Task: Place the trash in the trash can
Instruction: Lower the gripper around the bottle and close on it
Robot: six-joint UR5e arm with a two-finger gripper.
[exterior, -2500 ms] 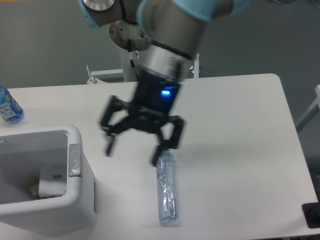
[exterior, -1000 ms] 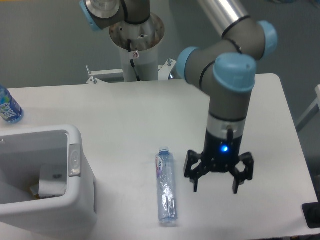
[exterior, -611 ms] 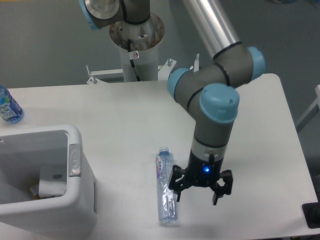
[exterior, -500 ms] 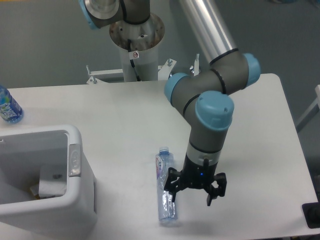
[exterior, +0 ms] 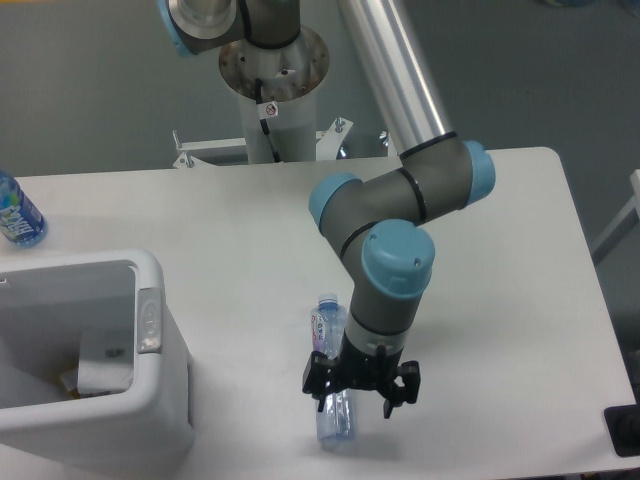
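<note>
The pincer (exterior: 360, 385), spread, is still above and to the right of the bottle (exterior: 334, 375) lying on the worktop (exterior: 500, 260), long axis crossing the jaws; the bin (exterior: 150, 330) sits well to its side.

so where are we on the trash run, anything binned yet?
Partly. Done: something white, likely the paper wrapper, lies inside the trash can. In hand: the gripper is open, low over the lying plastic bottle, still off to its right; no grasp yet. Left: line up, lower, close, lift, carry left and drop it in the can. The upright labelled bottle at the table's left edge is untouched.
</note>
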